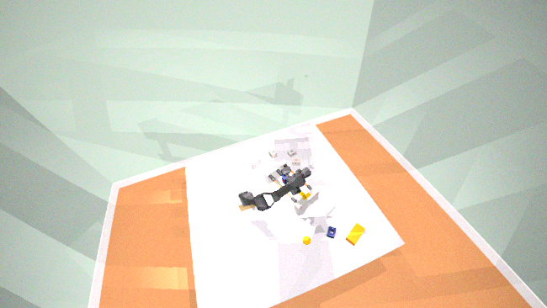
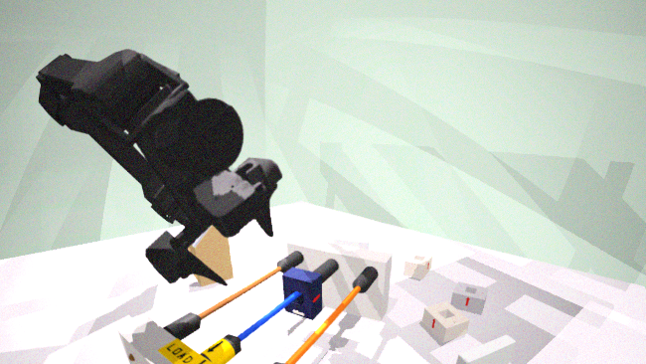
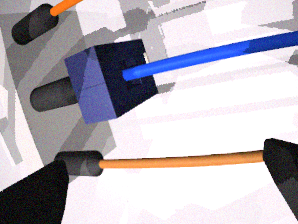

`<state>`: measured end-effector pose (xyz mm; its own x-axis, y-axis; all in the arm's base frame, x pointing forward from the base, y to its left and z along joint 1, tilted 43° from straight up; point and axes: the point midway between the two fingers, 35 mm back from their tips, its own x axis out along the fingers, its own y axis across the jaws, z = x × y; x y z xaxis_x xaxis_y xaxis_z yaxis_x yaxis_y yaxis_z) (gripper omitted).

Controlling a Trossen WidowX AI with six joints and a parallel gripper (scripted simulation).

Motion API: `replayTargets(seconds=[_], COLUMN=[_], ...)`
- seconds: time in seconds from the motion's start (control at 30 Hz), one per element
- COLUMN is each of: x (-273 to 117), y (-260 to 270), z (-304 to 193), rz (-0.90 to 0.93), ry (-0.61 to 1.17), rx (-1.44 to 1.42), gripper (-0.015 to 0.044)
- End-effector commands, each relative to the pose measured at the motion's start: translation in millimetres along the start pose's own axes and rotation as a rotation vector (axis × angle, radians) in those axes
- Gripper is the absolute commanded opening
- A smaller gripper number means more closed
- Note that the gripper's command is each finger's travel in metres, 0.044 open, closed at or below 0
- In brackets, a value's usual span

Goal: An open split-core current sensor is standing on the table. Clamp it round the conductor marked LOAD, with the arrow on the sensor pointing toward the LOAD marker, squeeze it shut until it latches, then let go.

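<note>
The black six-joint arm [image 1: 275, 194] [image 2: 119, 94] leans over, its parallel-jaw gripper [image 2: 248, 261] [image 3: 169, 161] tilted, empty and wide open.
</note>
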<state>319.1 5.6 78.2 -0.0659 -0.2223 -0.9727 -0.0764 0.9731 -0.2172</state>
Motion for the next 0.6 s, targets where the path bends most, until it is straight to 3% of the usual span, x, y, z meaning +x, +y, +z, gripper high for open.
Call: replayTargets(seconds=[0.0, 0.43, 0.57], x=[-21, -40, -40], y=[-26, -46, -47], z=[-16, -28, -29], rz=[0.154, 0.080, 0.077], ry=[-0.212, -0.472, -0.476], rx=[-0.654, -1.260, -1.270], gripper=[0.0440, 0.0440, 0.0440])
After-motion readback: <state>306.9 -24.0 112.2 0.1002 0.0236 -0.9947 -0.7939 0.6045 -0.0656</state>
